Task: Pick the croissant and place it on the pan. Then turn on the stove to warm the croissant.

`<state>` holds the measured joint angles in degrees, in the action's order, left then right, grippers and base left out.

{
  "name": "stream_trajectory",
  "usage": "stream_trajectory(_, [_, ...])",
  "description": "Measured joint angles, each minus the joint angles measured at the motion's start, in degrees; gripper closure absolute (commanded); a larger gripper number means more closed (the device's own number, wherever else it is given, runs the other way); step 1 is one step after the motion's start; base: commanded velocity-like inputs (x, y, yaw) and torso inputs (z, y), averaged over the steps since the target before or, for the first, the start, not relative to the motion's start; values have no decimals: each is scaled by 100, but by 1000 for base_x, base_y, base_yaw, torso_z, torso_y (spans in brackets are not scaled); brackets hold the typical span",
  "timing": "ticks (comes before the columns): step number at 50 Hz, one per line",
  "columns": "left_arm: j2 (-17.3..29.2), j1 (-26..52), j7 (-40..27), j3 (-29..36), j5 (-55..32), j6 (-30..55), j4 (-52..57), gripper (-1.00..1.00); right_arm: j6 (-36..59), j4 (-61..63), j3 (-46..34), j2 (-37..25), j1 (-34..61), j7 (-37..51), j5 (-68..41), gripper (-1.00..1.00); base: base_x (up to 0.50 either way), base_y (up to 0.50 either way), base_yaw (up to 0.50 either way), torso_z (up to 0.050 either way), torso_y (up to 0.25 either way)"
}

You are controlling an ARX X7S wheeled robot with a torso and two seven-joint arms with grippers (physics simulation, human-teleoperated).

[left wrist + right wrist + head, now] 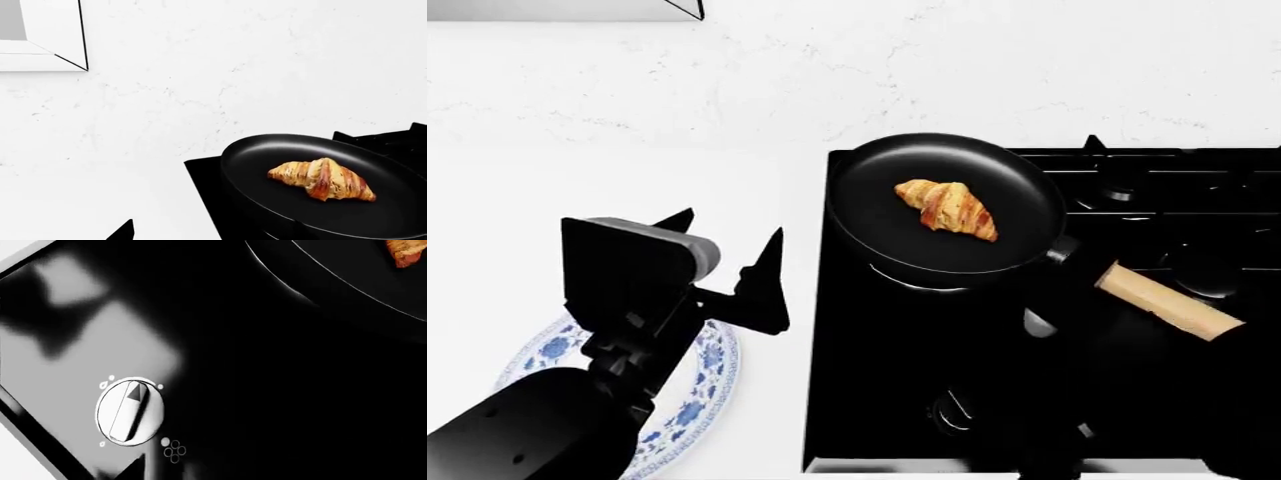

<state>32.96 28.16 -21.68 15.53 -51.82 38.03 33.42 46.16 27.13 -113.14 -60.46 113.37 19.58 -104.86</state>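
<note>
The croissant (948, 209) lies inside the pan (881, 215), near its middle, and the pan sits on the stove (868, 400) at its far-left burner. The left gripper (727, 265) hangs over the white counter (627, 100) just left of the stove, its fingers spread apart and empty, the croissant well off to its right. A plate (701, 390) lies under that arm. The right gripper is close over a stove knob (130, 411); whether it is apart or closed cannot be told.

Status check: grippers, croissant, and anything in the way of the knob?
Left gripper open, empty. Right gripper unseen. Croissant in pan. Knob unobstructed.
</note>
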Motion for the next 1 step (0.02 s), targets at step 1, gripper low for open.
stream_trajectory(1, [3, -3, -2, -2, -5, -1, 9, -100, 23, 41, -1, -29, 35, 62, -5, -100, 0, 0, 0, 0, 0])
